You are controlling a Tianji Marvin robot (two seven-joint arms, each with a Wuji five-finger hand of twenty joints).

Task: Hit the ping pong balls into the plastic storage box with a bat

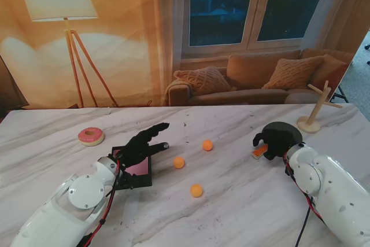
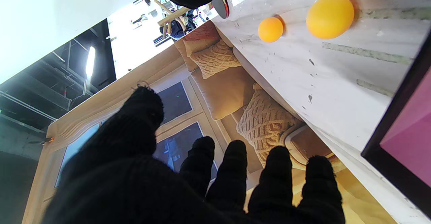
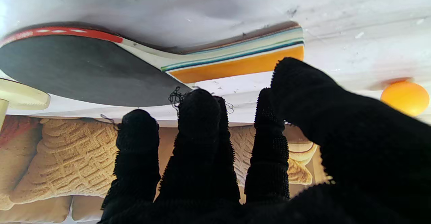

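Note:
Three orange ping pong balls lie apart in the middle of the marble table. The storage box, a black frame with a pink inside, sits to their left. My left hand hovers over the box's far side, open, with its fingers stretched toward the balls. The left wrist view shows two balls past the box rim. On the right the bat lies flat, its orange handle pointing at the balls. My right hand is part open just over it, fingers curled down, holding nothing.
A pink doughnut rests on the table to the far left of the box. A wooden peg stand stands at the table's far right corner behind the bat. A printed living-room backdrop hangs along the far edge.

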